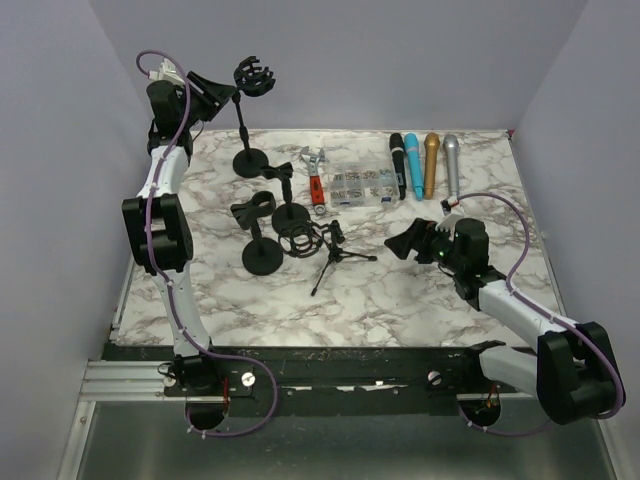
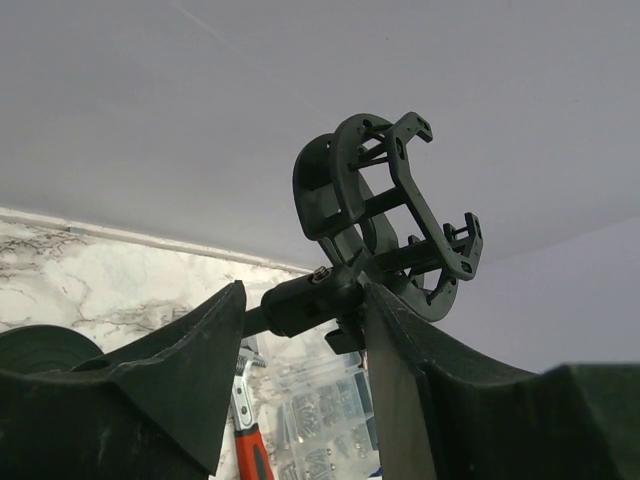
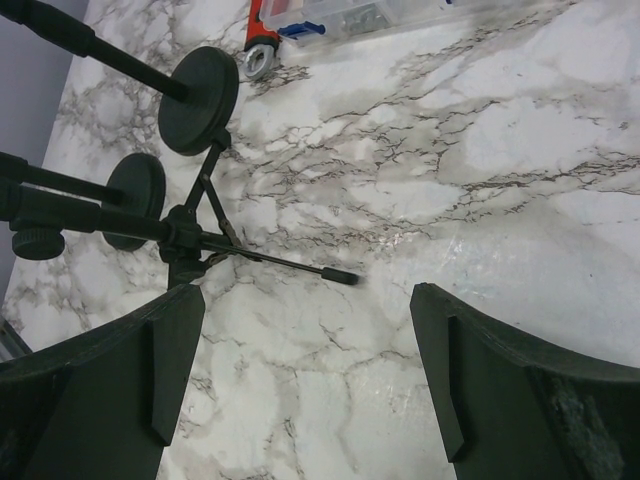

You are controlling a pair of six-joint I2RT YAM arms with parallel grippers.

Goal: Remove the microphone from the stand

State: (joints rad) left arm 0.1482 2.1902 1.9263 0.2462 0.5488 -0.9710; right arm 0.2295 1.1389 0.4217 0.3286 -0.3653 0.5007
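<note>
Marble table (image 1: 400,300), clock positions read from the top view. Left arm (image 1: 160,225) rises along the 9 o'clock edge. Right arm (image 1: 520,315) lies low toward 4 o'clock. Tall stand (image 1: 243,125), round base at 10 o'clock, carries a black cage clip (image 2: 385,200) at its top. Left gripper (image 1: 222,90) sits at the joint (image 2: 305,300) just under that clip, 1 finger on each side; they are still closing, not yet clenched on it. Right gripper (image 1: 412,243), at 3 o'clock, hangs above the marble, fingers released and wide, grasping nothing. 2 shorter stands (image 1: 262,255) and 1 tripod (image 1: 335,255) cluster near centre. Clear parts box (image 1: 365,186) sits at 1 o'clock. 4 microphones (image 1: 431,165) lie side by side on the table at 2 o'clock, just beside the box, near the right gripper but well apart from the left.
</note>
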